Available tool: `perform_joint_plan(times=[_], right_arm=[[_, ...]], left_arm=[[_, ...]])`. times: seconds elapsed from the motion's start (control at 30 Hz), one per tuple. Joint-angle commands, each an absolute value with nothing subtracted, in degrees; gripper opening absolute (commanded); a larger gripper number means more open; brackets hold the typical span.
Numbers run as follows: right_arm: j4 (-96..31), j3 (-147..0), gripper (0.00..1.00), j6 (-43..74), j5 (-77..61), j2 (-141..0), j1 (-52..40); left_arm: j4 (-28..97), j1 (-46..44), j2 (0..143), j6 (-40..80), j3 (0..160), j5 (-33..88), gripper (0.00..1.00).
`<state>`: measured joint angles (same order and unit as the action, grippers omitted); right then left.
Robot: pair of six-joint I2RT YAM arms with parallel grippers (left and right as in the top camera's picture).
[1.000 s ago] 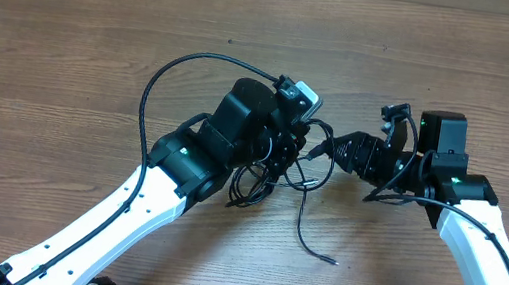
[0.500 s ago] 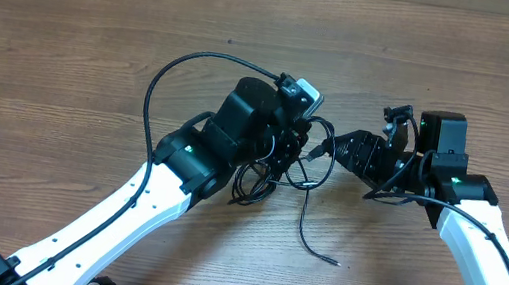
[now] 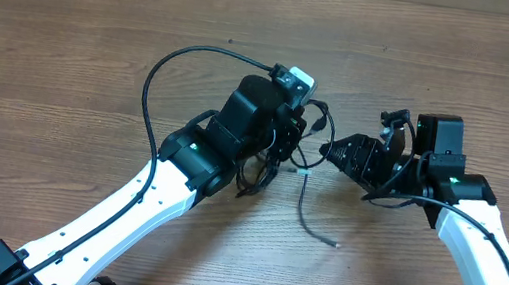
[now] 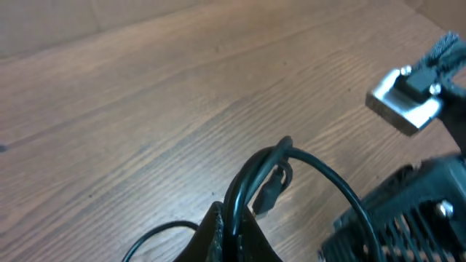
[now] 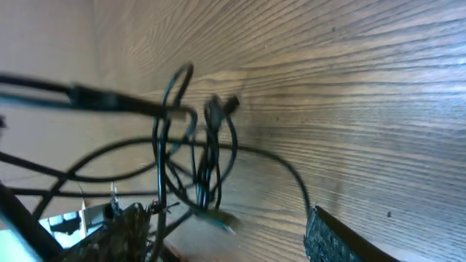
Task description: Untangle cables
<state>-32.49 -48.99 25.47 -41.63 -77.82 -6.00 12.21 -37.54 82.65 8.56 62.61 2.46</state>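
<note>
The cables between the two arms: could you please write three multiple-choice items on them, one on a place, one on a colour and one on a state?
1. Where is the loose end of the cables?
A. in the air, between the arms
B. in a box
C. draped over the right arm

2. What colour are the cables?
A. white
B. black
C. red

3. How does the left gripper stand?
A. wide open and empty
B. out of every view
C. shut on the cables

Answers:
1 A, as the overhead view shows the loose end hanging in the air between the two arms.
2 B, as the cables look black in all three views.
3 C, as the left wrist view shows its fingers pinched together on the looped cables.
</note>
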Motion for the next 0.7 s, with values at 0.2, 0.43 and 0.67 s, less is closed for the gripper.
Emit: perform_joint_plan(times=[0.2, 0.43, 0.67], right_arm=[[-32.2, -50.3, 0.67, 25.3, -42.1, -77.1, -6.4], [-31.6, -50.3, 0.67, 25.1, -36.9, -77.1, -6.2], [-26.4, -50.3, 0.72, 21.9, -37.5, -77.1, -3.0]], left_arm=[[8.9, -38.0, 82.9, 9.5, 63.5, 4.8, 0.04], [13.0, -38.0, 82.9, 5.7, 63.5, 6.0, 0.04], [18.2, -38.0, 82.9, -1.9, 63.5, 8.3, 0.04]])
